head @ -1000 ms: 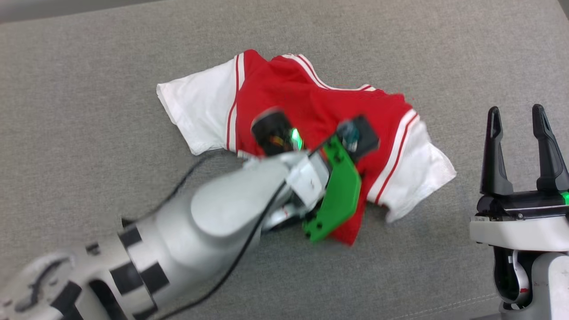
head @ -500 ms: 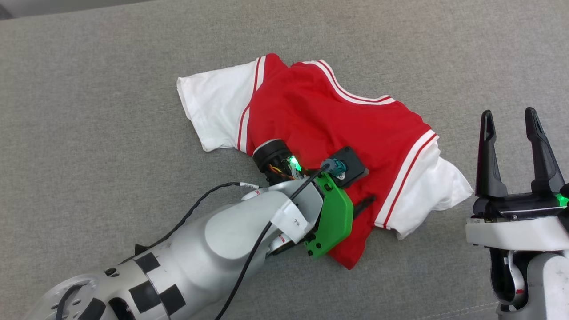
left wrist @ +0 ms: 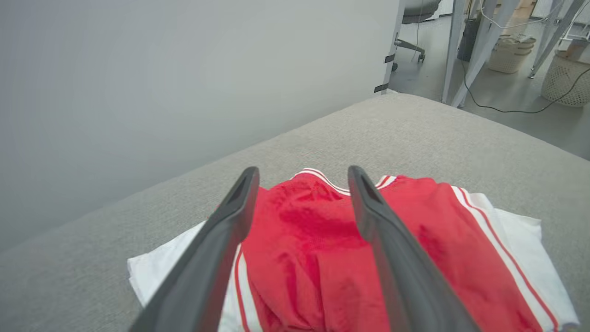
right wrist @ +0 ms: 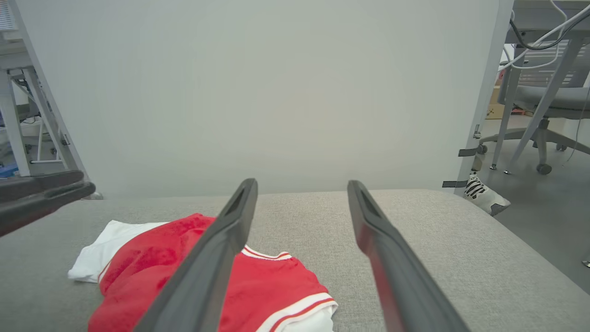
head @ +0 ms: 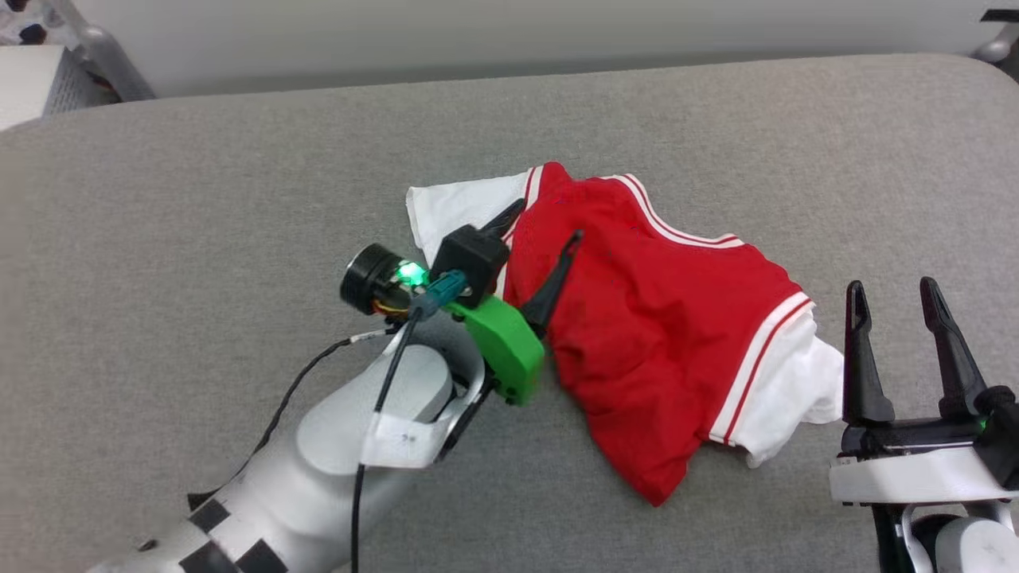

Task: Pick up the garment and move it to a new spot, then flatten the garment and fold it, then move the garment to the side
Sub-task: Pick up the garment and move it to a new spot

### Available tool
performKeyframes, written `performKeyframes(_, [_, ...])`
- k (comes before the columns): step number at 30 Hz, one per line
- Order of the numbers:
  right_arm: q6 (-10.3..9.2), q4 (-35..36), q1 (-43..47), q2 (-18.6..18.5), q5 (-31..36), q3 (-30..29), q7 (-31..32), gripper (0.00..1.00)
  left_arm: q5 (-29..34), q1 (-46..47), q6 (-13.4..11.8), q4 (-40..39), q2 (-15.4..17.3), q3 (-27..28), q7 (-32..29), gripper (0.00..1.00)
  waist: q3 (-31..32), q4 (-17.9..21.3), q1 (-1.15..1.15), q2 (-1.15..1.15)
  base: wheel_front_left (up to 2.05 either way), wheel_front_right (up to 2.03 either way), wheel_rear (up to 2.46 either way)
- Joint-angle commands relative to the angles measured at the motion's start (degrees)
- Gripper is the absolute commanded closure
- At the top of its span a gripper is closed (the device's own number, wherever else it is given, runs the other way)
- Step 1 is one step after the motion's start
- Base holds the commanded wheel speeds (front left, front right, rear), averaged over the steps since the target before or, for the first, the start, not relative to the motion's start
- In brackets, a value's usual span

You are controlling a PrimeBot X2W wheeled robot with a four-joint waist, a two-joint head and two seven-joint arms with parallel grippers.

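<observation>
Left tool [head: 546, 221] over, right tool [head: 892, 285] beside one crumpled garment [head: 661, 318]: two tools, both spread wide, empty.

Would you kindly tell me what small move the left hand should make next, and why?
Probably keep the left hand open and draw it back to the left, clear of the garment: the garment lies rumpled on the grey cushion, so the empty hand can move away.

Silver forearm [head: 350, 426] with black squares [head: 211, 517], black cable [head: 286, 394], green bracket [head: 505, 346], dark-fingered left tool [head: 546, 220].
</observation>
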State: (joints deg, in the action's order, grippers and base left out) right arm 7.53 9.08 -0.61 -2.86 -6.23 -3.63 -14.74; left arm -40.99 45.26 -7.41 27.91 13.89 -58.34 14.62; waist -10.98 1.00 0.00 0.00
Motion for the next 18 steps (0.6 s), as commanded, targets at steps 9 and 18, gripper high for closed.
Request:
performKeyframes(9, [-0.04,-0.91,3.18,-0.02,0.3,-0.43,-0.26,0.0,14.0,-20.31,-10.63,-15.33,6.26,21.44,0.37,0.0,5.01,-5.23,0.0,0.0,0.0,0.0,0.0])
performKeyframes(18, [-0.04,-1.35,5.12,-0.02,0.34,-0.71,-0.26,0.0,23.04,-34.05,-10.37,-23.81,4.67,36.5,0.37,0.0,7.21,-7.03,0.0,0.0,0.0,0.0,0.0])
